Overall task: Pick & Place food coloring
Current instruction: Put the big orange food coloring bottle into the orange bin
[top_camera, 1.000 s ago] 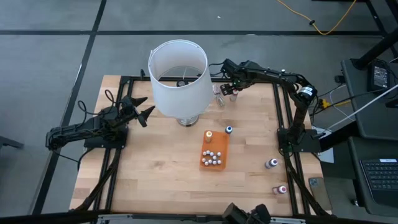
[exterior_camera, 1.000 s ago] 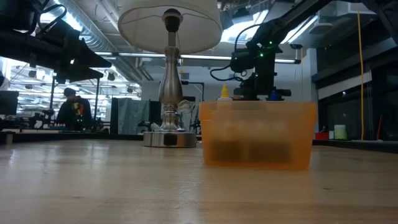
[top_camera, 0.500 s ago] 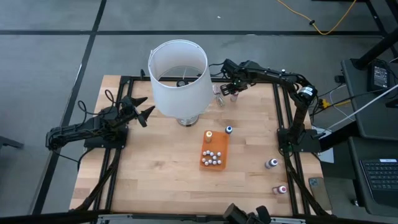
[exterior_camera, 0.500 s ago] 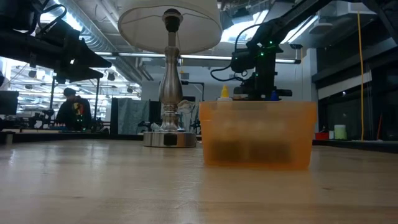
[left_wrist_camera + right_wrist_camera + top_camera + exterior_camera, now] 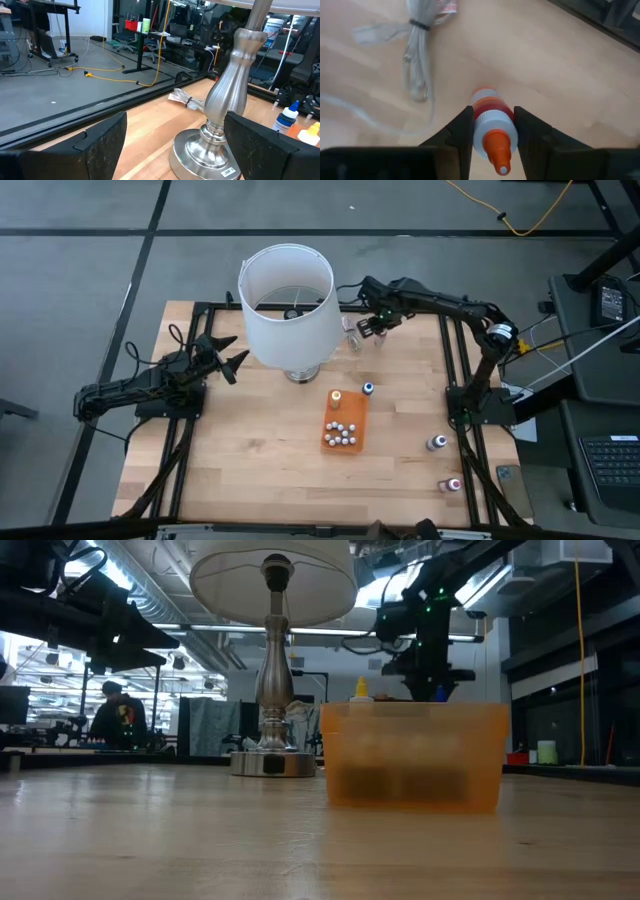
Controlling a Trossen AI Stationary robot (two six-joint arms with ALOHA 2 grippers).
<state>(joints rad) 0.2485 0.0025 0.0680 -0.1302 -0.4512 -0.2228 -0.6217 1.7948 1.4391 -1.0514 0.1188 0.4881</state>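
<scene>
A small food coloring bottle (image 5: 489,107) with an orange cap and a red-orange body sits between the fingers of my right gripper (image 5: 490,112), which is shut on it at the table's far side, right of the white lampshade (image 5: 287,300). The orange tray (image 5: 352,420) at mid-table holds several white-capped bottles and one yellow-capped bottle (image 5: 336,395). A blue-capped bottle (image 5: 368,388) stands on the wood beside the tray. My left gripper (image 5: 232,360) waits open at the table's left, pointing at the lamp base (image 5: 210,145). My right gripper pinches the bottle between its two fingers (image 5: 465,127) at the white collar (image 5: 481,131) just under the orange cap. The fingers come from above, slanting down along the bottle. The bottle stands about upright, cap up, and looks lifted clear of the table.
A tied bundle of clear cord (image 5: 417,55) lies on the wood under the right gripper. A purple bottle (image 5: 437,443) and a pink bottle (image 5: 453,484) stand near the table's right edge. The lamp's metal foot (image 5: 268,762) stands left of the tray.
My right gripper has gone up from the table at the far side, and the orange-capped bottle has risen with it off the wood.
</scene>
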